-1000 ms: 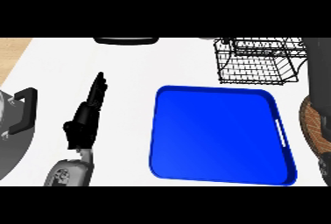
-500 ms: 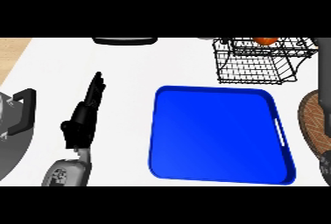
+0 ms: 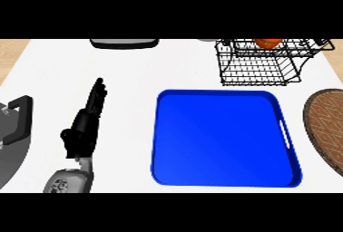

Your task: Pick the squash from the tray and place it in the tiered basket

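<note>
A blue tray (image 3: 224, 140) lies on the white counter with nothing on it. At the back right stands a black wire tiered basket (image 3: 264, 63). An orange squash (image 3: 268, 43) shows in the basket's upper tier, cut off by the view's top edge. My left hand (image 3: 85, 122) rests to the left of the tray, fingers straight and pointing away from me, holding nothing. My right hand is out of the picture.
A brown woven round mat or plate (image 3: 327, 129) lies at the right edge beside the tray. A dark grey pan with a black handle (image 3: 17, 122) sits at the left edge. A grey and black object (image 3: 124, 43) lies at the back.
The squash has come into sight in the basket's upper tier and sits a little lower than half a second ago. The left hand has stayed where it was.
</note>
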Robot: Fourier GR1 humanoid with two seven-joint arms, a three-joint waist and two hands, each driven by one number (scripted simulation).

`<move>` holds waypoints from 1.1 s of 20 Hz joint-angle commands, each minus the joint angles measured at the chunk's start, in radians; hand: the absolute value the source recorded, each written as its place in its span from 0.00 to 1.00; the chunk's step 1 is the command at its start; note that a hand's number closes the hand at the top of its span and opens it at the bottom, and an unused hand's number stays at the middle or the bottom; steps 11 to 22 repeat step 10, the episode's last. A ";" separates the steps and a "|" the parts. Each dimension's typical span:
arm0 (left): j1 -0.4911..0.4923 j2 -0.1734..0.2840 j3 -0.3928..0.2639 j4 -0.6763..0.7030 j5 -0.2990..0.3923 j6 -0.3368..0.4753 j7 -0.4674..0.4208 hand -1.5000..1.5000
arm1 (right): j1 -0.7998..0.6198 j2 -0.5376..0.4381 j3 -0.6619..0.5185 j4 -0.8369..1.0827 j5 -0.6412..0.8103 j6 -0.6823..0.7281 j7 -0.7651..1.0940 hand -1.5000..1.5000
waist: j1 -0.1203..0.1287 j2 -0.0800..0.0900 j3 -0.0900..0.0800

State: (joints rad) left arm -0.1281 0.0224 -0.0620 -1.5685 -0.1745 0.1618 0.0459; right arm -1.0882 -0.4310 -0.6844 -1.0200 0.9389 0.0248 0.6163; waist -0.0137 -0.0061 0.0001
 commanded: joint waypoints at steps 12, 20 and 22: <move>0.014 0.004 0.016 -0.002 0.002 0.006 0.003 0.50 | 0.498 -0.116 -0.380 -0.454 -0.444 0.360 -0.109 0.00 | -0.037 -0.005 0.001; 0.014 0.004 0.016 -0.002 0.002 0.006 0.003 0.50 | 0.498 -0.116 -0.380 -0.454 -0.444 0.360 -0.109 0.00 | -0.037 -0.005 0.001; 0.014 0.004 0.016 -0.002 0.002 0.006 0.003 0.50 | 0.498 -0.116 -0.380 -0.454 -0.444 0.360 -0.109 0.00 | -0.037 -0.005 0.001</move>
